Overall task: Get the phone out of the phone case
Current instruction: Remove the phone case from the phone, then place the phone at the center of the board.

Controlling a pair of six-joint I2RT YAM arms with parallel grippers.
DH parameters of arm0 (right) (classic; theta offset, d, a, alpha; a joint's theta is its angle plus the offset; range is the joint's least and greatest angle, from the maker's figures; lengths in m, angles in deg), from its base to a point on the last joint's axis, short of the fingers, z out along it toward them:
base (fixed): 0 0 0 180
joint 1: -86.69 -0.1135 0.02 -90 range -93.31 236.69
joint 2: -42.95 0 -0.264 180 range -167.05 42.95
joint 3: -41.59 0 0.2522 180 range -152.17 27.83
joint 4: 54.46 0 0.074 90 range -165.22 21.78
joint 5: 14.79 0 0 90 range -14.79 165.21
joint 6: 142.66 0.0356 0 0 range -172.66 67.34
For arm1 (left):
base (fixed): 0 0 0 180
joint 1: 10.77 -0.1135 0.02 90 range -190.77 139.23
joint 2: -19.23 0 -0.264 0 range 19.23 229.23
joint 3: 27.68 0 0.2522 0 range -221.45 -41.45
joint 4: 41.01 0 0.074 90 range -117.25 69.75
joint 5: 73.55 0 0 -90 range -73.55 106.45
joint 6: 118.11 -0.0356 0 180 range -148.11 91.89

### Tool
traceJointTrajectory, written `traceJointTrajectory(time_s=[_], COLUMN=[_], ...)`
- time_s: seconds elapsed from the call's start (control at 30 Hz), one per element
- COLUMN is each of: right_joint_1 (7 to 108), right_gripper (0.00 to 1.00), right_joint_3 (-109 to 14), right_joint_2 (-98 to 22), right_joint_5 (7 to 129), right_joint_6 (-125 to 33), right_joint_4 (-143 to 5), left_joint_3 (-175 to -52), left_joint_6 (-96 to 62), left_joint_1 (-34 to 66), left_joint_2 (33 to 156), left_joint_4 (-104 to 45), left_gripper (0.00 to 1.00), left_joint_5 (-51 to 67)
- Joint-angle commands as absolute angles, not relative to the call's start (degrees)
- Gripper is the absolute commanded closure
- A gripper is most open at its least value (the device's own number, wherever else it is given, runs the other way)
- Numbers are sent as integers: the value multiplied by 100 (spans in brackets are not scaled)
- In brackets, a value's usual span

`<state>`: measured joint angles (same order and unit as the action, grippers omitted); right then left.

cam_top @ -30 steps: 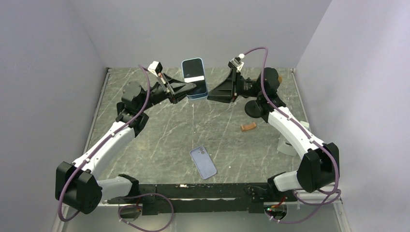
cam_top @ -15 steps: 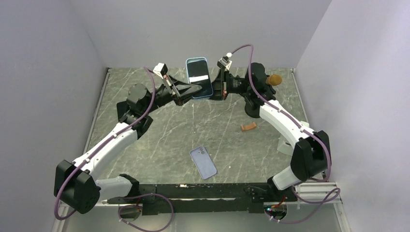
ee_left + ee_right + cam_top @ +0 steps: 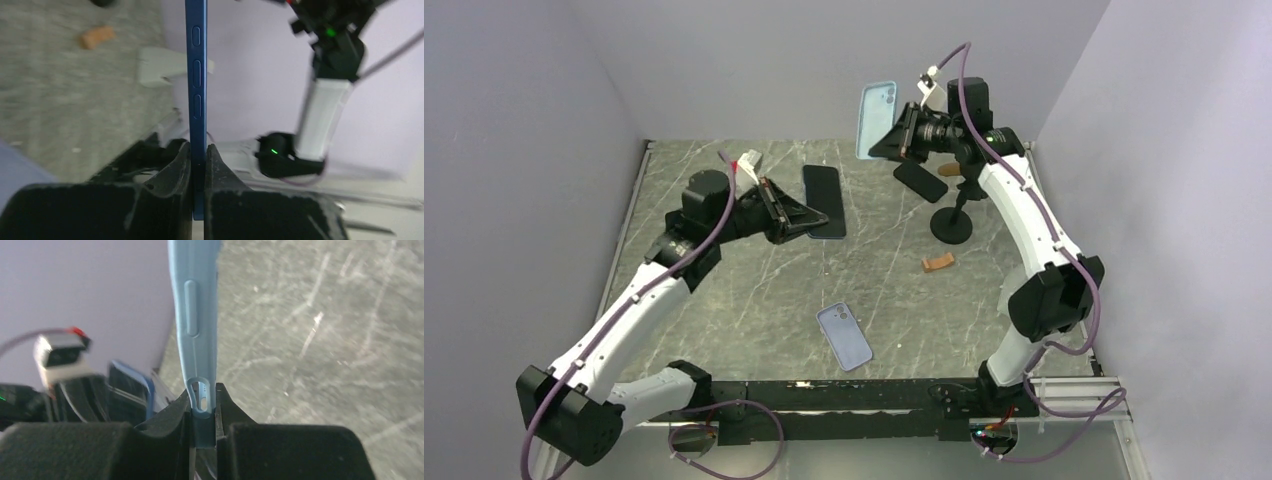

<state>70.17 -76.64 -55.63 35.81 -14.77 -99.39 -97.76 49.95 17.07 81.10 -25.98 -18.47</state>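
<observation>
My left gripper (image 3: 807,214) is shut on the bare phone (image 3: 823,199), dark-screened with a blue frame, held high over the back of the table. In the left wrist view the phone's blue edge (image 3: 198,75) stands upright between the closed fingers of the left gripper (image 3: 198,151). My right gripper (image 3: 897,136) is shut on the empty light-blue case (image 3: 876,119), raised high at the back, apart from the phone. In the right wrist view the case (image 3: 195,315) stands edge-on in the right gripper (image 3: 203,396), and the phone (image 3: 129,394) shows at lower left.
A lavender phone case (image 3: 844,336) lies flat on the table near the front. A black stand (image 3: 952,222) with a dark tilted plate (image 3: 921,181) stands at the back right. A small brown piece (image 3: 937,263) lies near it. A white block (image 3: 160,65) shows in the left wrist view.
Phone and case have come apart. My right gripper swung toward the back with the case; my left gripper dropped down and left with the phone.
</observation>
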Motion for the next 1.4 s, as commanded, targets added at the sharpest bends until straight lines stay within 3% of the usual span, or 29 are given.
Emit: traceJointTrajectory(time_s=[0.0, 0.13, 0.3, 0.43, 0.73, 1.1, 1.37], right_joint_1=[6936, 6717, 6294, 6099, 6036, 6021, 6004], right_gripper=[100, 100, 100, 100, 100, 100, 100], right_joint_3=[-7155, -6223, -4923, -4205, -4112, -3834, -3269], right_joint_2=[-4885, -4092, -3435, -3084, -2948, -3050, -3311], right_joint_5=[4156, 3738, 3098, 2932, 2899, 2744, 3058], right_joint_6=[-2789, -3126, -3369, -3390, -3400, -3507, -3606], right_joint_4=[-11353, -11440, -11482, -11466, -11564, -11679, -11880], left_joint_3=[-10757, -10805, -10691, -11209, -12090, -12594, -12532], left_joint_6=[2413, 1261, 250, -263, -834, -963, -939], left_joint_1=[1034, 154, -806, -1471, -2250, -2454, -2604], left_joint_2=[8176, 8708, 9618, 10650, 12235, 13218, 13461], left_joint_4=[617, 1724, 1521, 1596, 1813, 1678, 1767], left_gripper=[100, 100, 100, 100, 100, 100, 85], left_joint_5=[-1160, -701, -536, -1056, -1212, -1343, -1301])
